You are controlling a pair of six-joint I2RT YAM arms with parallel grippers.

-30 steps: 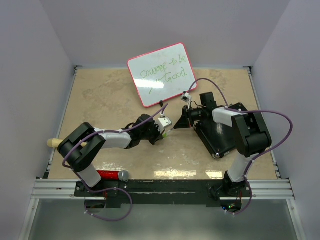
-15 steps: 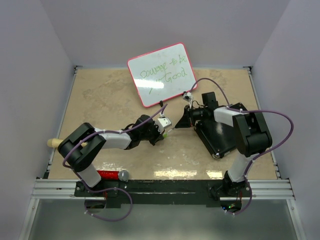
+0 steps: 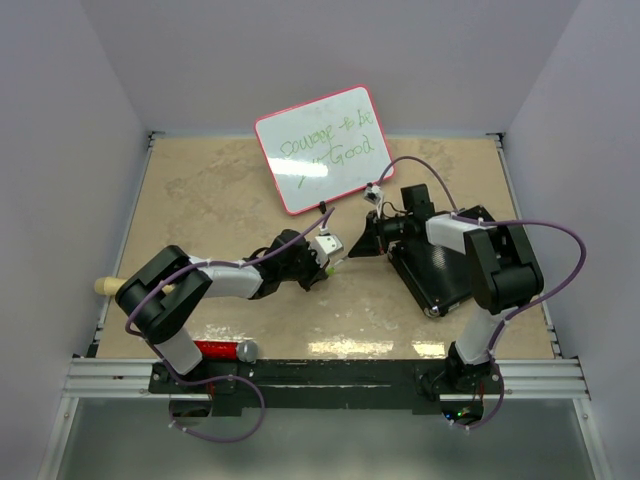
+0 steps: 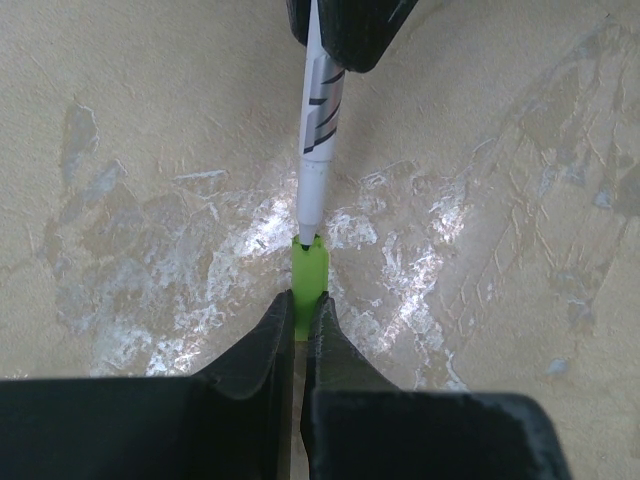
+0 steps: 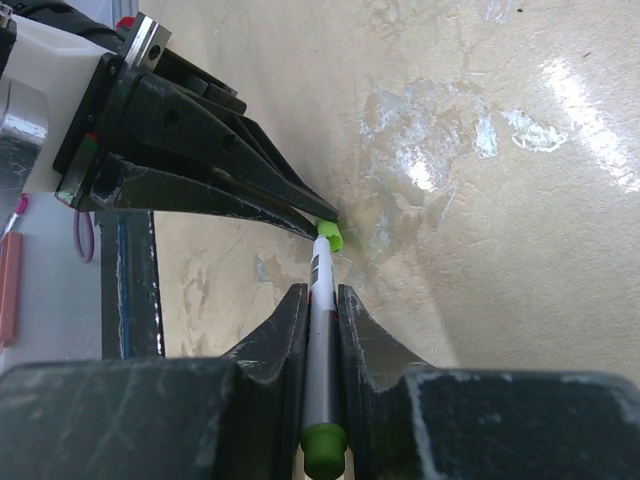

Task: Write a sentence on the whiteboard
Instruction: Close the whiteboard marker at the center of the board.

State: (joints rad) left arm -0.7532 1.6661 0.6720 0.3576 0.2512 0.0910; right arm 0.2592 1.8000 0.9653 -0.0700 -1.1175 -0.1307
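Fingers of the left gripper are pinching a green cap between their tips, the jaws nearly meeting on it with only its front end showing. Opposite, the right gripper is clamping a white marker along its barrel, fingers pressing in from both sides, and the marker's green rear end is poking out behind them. The marker's narrow end is meeting the mouth of the cap. How far it is seated I cannot tell.

Both grippers are hanging tip to tip over the bare middle of the table and are not touching it. The board is standing tilted at the far middle of the table, beyond the grippers and apart from them, with green writing running across its face. Its black foot is sitting just past the meeting point of the two grippers. A small white connector on a purple cable is hanging by the board's lower right corner — between the board and the right arm.

A black pad is lying flat to the right of the grippers, and the right arm is reaching across it and hiding part of it. The left arm is stretching low from the near left. Beside its base a red cylinder with a grey end is lying along the near edge, well clear of the grippers. A pale knob is sticking out at the table's left edge.
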